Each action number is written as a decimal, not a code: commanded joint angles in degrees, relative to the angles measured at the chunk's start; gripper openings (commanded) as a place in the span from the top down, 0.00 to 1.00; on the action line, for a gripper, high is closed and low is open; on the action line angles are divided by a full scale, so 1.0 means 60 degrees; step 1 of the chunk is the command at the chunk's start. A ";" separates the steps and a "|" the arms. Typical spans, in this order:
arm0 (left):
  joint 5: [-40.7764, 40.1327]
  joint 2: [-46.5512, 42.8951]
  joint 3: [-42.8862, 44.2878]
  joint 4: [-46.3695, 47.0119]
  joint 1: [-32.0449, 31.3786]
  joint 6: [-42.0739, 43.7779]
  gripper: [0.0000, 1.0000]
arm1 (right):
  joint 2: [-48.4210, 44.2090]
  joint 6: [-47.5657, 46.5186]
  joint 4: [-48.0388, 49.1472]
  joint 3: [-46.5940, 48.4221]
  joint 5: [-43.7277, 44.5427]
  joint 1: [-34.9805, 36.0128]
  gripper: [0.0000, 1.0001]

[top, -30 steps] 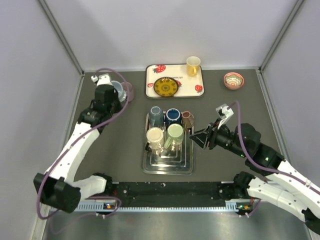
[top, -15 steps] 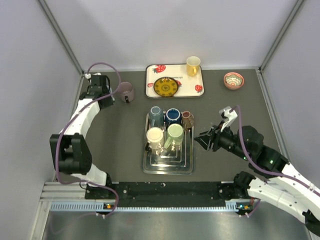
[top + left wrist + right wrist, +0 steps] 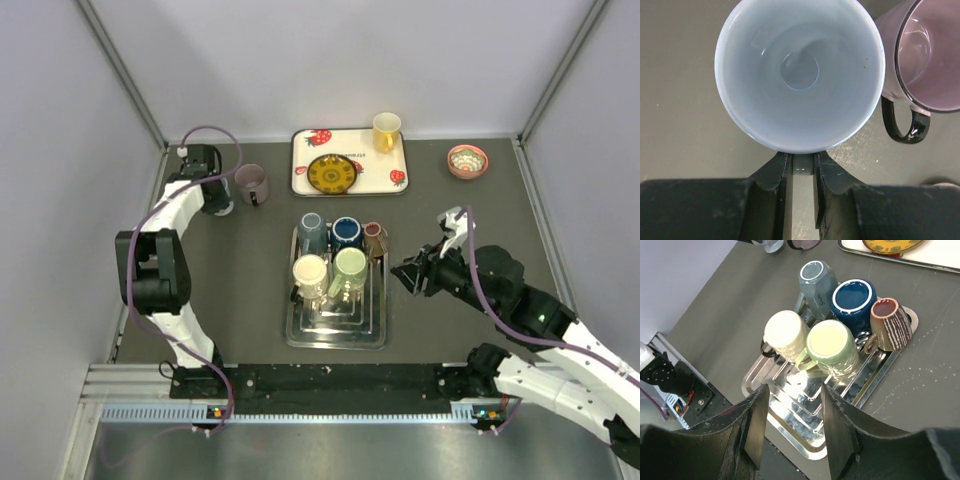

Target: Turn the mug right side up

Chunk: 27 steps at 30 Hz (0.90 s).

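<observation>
Left wrist view looks straight down into the pale blue mug, which is held mouth-up just above the dark table at the far left corner, well apart from the metal tray in the middle. The left claw is drawn narrow, with the mug's handle pinched between its two fingers. A purple mug with a black handle stands upright just beside the blue one; whether their walls touch I cannot tell. The right claw hangs empty above the near right side of the tray with its jaws partly apart. Below it five more mugs crowd the tray, most of them bottom-up. I judge this the set-down step: the blue mug already looks right side up but still held a little above the table, so the turning itself seems done. The next move calls for the left claw to lower the mug onto the table, widen just enough to free the handle, then draw straight back along the line of the handle. It should neither lift nor swing sideways, since the purple mug sits so close that a sideways nudge could knock one against the other. Just how high the mug's base is over the table cannot be seen from above.
</observation>
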 commanded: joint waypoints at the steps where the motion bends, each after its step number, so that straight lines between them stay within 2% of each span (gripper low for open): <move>1: -0.0038 0.0354 0.0861 0.0828 0.0007 -0.0139 1.00 | 0.0229 -0.0171 0.0116 0.0409 0.0255 0.0034 0.54; 10: -0.0448 0.1073 0.1404 0.0960 0.0007 -0.0344 1.00 | 0.0479 -0.0142 0.0102 0.0511 0.0299 0.0034 0.53; 22: -0.0127 0.1776 0.1917 0.0989 -0.0008 -0.0432 1.00 | 0.0948 -0.0128 0.0087 0.0541 0.0358 0.0034 0.53; 23: -0.0126 0.1791 0.1932 0.0975 0.0006 -0.0432 0.98 | 0.0962 -0.0128 0.0102 0.0526 0.0358 0.0049 0.53; 26: -0.0199 0.1733 0.1859 0.0960 0.0006 -0.0446 0.81 | 0.0977 -0.0113 0.0087 0.0511 0.0372 0.0034 0.53; 27: -0.0185 0.1645 0.1772 0.0960 -0.0008 -0.0446 0.71 | 0.0977 -0.0098 0.0087 0.0526 0.0358 0.0034 0.53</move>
